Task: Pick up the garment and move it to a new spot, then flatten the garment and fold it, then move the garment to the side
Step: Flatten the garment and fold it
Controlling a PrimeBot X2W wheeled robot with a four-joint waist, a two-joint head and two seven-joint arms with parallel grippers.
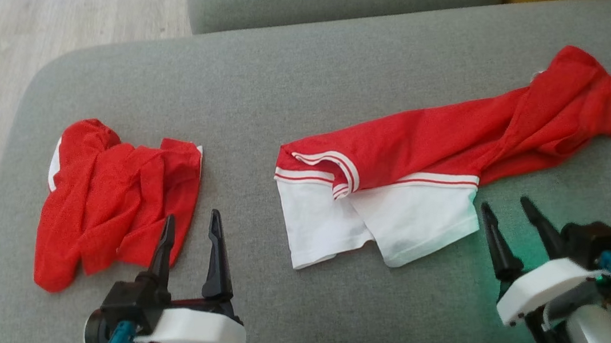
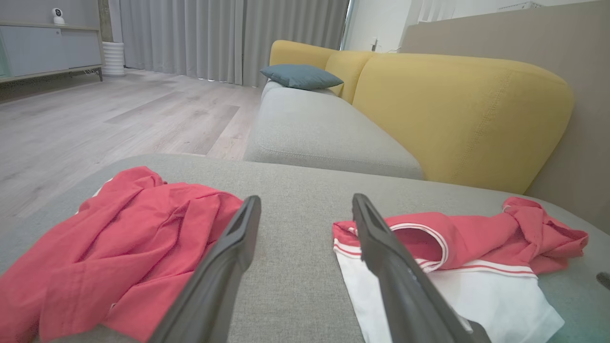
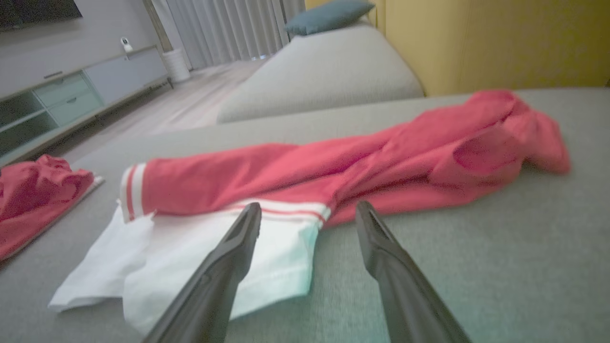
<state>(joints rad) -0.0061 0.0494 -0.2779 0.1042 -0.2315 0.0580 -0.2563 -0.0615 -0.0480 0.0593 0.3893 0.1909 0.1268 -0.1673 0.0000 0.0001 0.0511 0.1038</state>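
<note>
Red-and-white garment (image 1: 425, 163) stretched long across the right half of the grey cushion (image 1: 294, 69), white end toward the cushion's middle. Crumpled red garment (image 1: 113, 199) on the cushion's left half. Left gripper (image 1: 191, 219) released, empty, above the cushion's near edge by the red garment. Right gripper (image 1: 506, 206) likewise released, near edge, just off the white hem.

You're looking at a home living room: a sofa (image 2: 457, 109), a cushion (image 2: 301, 76), long curtains (image 2: 228, 38), a wood floor (image 2: 95, 119) and a low cabinet (image 3: 95, 81).
</note>
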